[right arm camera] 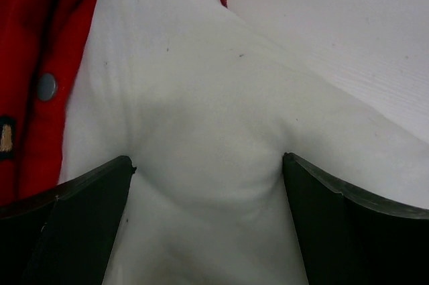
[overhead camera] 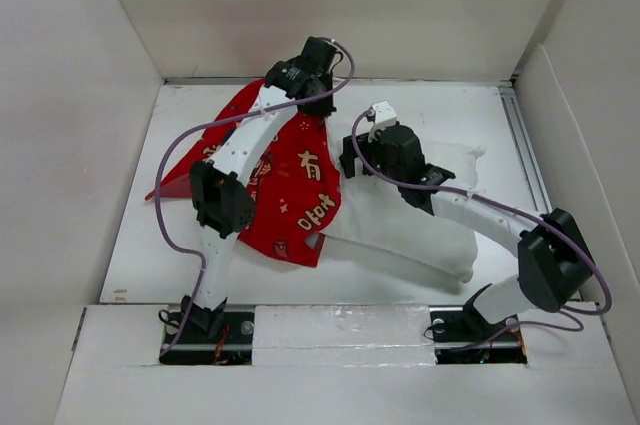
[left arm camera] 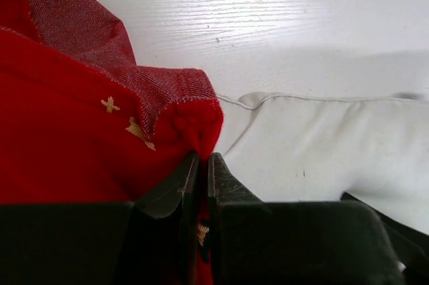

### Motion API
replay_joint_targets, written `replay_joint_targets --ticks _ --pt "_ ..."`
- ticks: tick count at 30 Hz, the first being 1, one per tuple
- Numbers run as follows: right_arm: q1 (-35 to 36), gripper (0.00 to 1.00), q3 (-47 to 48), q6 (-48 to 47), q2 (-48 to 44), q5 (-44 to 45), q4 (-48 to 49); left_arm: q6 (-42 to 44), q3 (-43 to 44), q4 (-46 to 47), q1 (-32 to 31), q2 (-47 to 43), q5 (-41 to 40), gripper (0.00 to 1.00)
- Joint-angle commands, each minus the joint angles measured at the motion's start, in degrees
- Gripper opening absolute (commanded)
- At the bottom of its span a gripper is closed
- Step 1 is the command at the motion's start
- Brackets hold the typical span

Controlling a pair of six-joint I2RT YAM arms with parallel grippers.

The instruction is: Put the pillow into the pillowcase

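The red pillowcase (overhead camera: 295,190) with gold characters lies left of centre, its far corner lifted. My left gripper (overhead camera: 317,108) is shut on that corner. In the left wrist view the jaws (left arm camera: 202,164) pinch red fabric (left arm camera: 80,137), with its duller reverse folded over above. The white pillow (overhead camera: 410,230) lies to the right, its left end tucked under the case's edge. It also shows in the left wrist view (left arm camera: 322,144). My right gripper (overhead camera: 348,160) is open around the pillow's far left part. In the right wrist view its fingers (right arm camera: 208,164) sit wide apart around a bulge of white pillow (right arm camera: 201,97), next to the pillowcase (right arm camera: 33,43).
White walls (overhead camera: 330,5) box in the table on three sides. A metal rail (overhead camera: 525,155) runs along the right edge. Purple cables (overhead camera: 165,205) loop off both arms. A raised white ledge (overhead camera: 330,330) holds the arm bases at the near edge.
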Motion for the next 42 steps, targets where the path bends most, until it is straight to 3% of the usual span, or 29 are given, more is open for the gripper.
replay_joint_targets --ticks 1,6,7,8,9,10,17,25,33,35,37,42 --pt "1.7 0.99 -0.3 -1.6 0.4 -1.7 7.7 -0.5 3.6 2.5 -1.7 -8.2 2.4 0.0" --pt "1.7 0.96 2.0 -2.1 9.6 -4.9 9.8 -0.5 4.1 2.5 -2.4 -10.2 4.5 0.0" --pt "1.7 0.63 2.0 -2.1 10.7 -6.2 10.6 -0.5 4.1 3.0 -2.4 -10.2 5.0 0.0" --pt "1.7 0.46 1.4 -0.9 11.6 -7.2 11.5 -0.5 4.1 3.0 -2.4 -11.2 5.5 0.0" --pt "1.7 0.05 1.4 0.0 12.2 -8.1 13.3 -0.5 4.1 3.0 -2.4 -12.3 6.1 0.0" --pt "1.2 0.0 0.3 1.3 12.2 -8.1 14.2 -0.5 4.1 3.7 -2.4 -13.0 6.1 0.0" --pt "0.5 0.0 -12.7 4.9 1.4 -13.2 31.0 -1.6 4.8 4.8 -2.4 -16.6 9.8 0.0" --pt "1.6 0.0 -17.9 5.5 -7.8 -12.7 28.7 -1.6 6.0 4.2 -2.9 -17.2 9.0 0.01" --pt "9.6 0.0 -26.1 7.2 -15.0 -8.4 30.5 -3.4 5.5 4.7 -3.6 -16.0 10.3 0.04" --pt "10.9 0.0 -27.7 7.9 -15.0 -7.5 32.3 -3.4 5.5 5.2 -5.1 -16.0 8.4 0.09" --pt "11.4 0.0 -29.0 8.7 -15.0 -6.9 34.0 -3.4 5.5 5.2 -5.7 -16.0 7.1 0.0" --pt "12.0 0.0 -29.8 9.9 -15.6 -6.9 35.2 -3.4 4.9 4.6 -6.7 -16.0 6.6 0.0"
